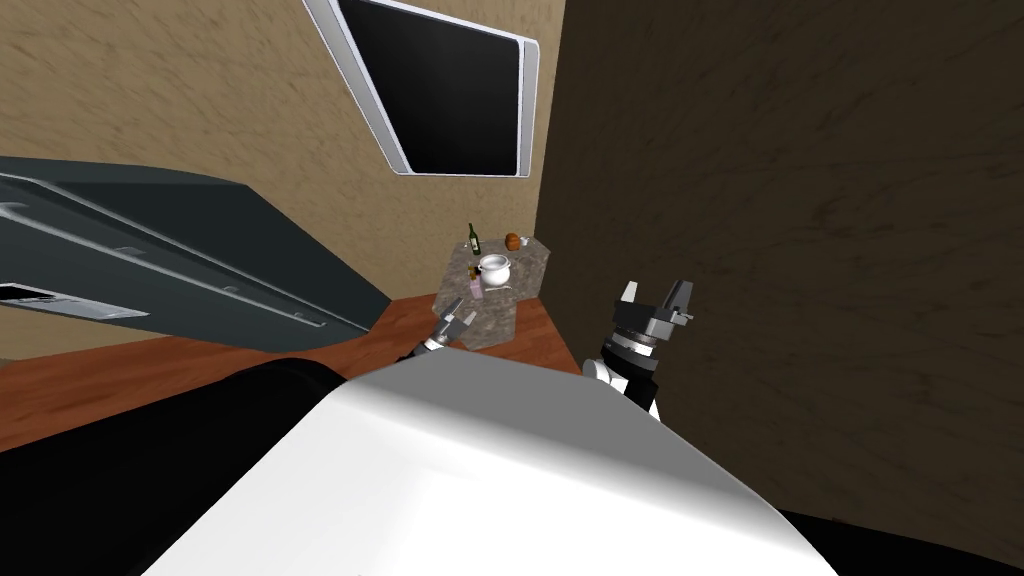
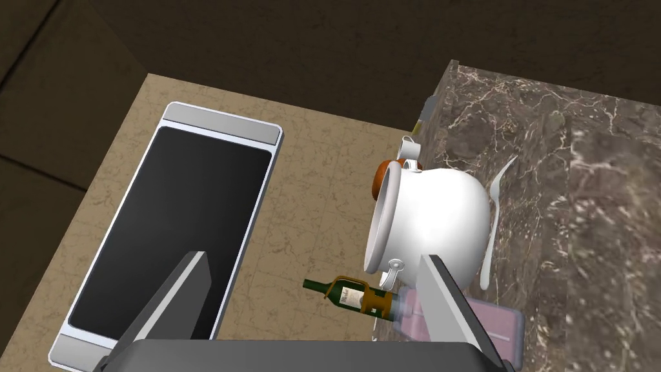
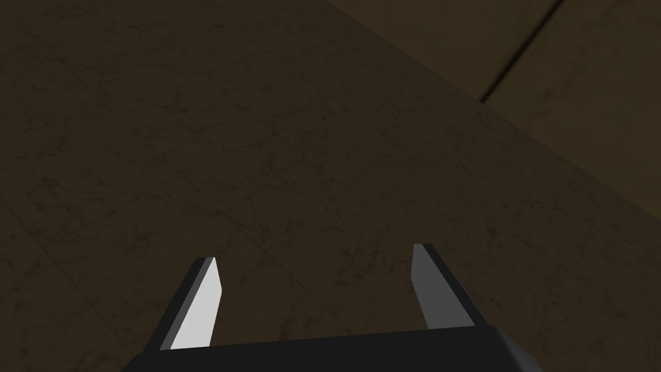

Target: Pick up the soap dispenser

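On the marbled counter (image 1: 500,322), the pink soap dispenser (image 1: 475,287) stands just beside the white pot (image 1: 494,268), with a green wine bottle (image 1: 474,239) farther back by the wall. The left gripper (image 1: 458,322) hovers well short of the counter with its fingers spread. Its wrist view shows the dispenser partly hidden behind one finger (image 2: 445,303), not between the two. The right gripper (image 1: 655,292) is raised near the dark wall (image 1: 800,250), fingers apart and empty.

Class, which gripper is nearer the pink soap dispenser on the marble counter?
Left. The left gripper is open but still well short of the soap dispenser, which shows behind one of its fingers. The right gripper hangs off to the side, by the dark wall.
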Tool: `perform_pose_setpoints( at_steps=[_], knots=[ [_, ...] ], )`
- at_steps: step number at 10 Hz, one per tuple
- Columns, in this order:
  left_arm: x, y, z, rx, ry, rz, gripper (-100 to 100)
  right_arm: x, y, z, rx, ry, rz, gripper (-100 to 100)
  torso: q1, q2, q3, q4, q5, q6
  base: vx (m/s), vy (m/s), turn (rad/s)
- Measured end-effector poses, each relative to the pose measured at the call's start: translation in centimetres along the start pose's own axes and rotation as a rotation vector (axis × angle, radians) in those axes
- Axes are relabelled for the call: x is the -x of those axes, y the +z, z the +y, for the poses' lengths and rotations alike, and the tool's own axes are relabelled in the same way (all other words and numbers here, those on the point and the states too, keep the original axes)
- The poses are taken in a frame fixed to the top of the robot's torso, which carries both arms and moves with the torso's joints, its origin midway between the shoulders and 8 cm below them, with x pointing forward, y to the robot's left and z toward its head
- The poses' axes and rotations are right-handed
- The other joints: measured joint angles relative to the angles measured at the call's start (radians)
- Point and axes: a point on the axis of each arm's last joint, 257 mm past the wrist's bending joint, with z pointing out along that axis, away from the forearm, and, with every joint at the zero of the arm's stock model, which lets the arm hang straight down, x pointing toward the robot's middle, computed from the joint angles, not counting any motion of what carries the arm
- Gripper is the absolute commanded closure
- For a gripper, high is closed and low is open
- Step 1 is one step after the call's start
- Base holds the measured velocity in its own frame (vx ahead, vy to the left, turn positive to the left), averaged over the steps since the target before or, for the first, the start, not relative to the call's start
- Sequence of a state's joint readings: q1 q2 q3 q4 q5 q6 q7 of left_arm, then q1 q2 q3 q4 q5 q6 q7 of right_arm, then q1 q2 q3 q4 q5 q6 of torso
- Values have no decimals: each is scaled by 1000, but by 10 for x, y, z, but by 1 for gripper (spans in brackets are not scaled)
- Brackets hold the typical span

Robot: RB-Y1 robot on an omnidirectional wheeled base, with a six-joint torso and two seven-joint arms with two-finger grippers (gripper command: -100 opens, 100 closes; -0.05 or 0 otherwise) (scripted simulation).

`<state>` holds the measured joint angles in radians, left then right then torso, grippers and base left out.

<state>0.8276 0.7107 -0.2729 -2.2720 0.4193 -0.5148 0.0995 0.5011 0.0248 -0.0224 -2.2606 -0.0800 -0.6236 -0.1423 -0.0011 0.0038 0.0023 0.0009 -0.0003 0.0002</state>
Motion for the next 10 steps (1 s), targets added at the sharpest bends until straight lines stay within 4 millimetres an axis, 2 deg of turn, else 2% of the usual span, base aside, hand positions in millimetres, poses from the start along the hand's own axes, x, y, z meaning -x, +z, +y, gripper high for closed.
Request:
perform_pose_setpoints(
  at_steps=[5, 10],
  knots=[
    [-4, -19, 20, 106, -46, 40, -100, 0, 0, 0, 0, 0, 0, 0, 1, -1, 0, 0, 0, -1, -49, -41, -101],
    [-6, -48, 46, 240, -119, 58, -100, 0, 0, 0, 0, 0, 0, 0, -1, 0, 0, 0, 0, -1, -45, -44, -80]
  ],
)
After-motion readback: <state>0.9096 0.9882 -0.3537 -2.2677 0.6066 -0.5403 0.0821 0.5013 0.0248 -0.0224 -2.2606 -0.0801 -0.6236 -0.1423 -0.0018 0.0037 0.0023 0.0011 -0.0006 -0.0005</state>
